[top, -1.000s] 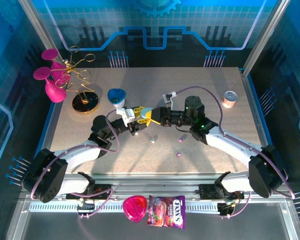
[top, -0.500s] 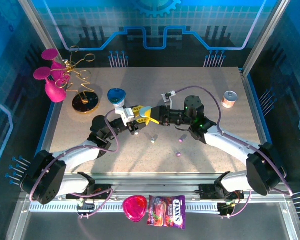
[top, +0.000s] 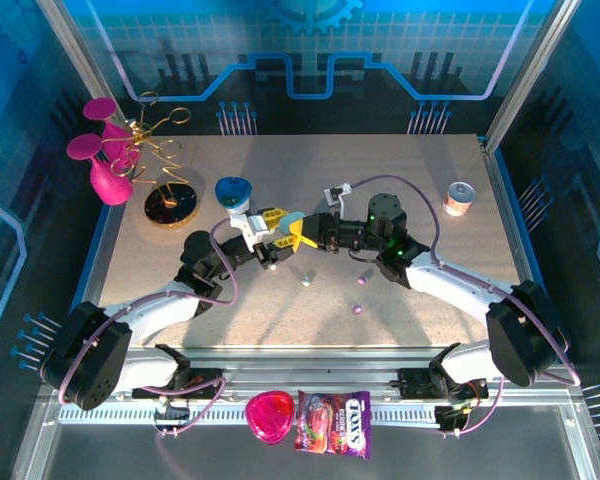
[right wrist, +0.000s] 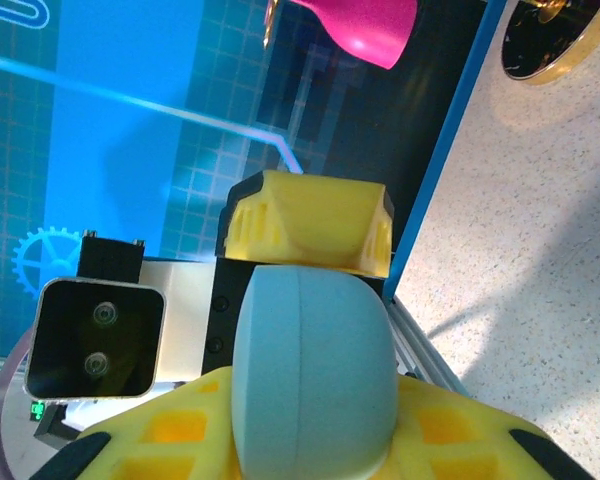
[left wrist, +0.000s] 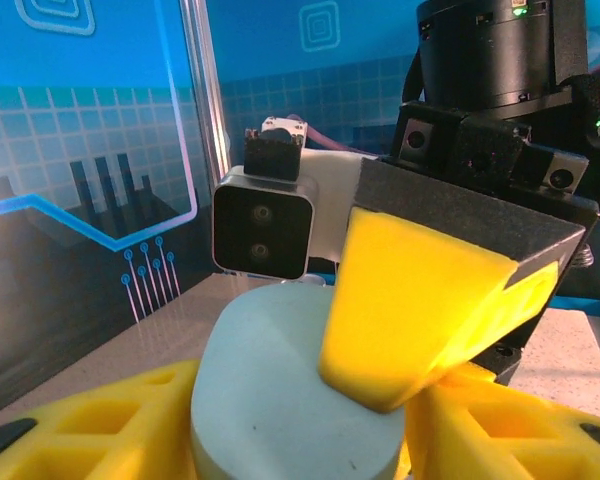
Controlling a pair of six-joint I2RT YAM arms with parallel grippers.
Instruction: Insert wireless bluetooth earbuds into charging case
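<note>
Top external view: fixed above and behind the arm bases, looking down and forward over the whole bench [top: 280, 160], from near edge to far wall, from farthest off. Left wrist view: carried on the left gripper [top: 278, 227], sighting low along its fingers toward the bench's right edge, very close to the charging case [left wrist: 280, 400]. Right wrist view: carried on the right gripper [top: 300, 231], rolled sideways, facing the left side wall, equally close. Both wrist views share the case, and each frames the opposite lens: right wrist camera [left wrist: 263, 220], left wrist camera [right wrist: 95, 340]. The top view places this meeting at mid-bench.

Candy bag [top: 333, 423], small can [top: 460, 198]
</note>
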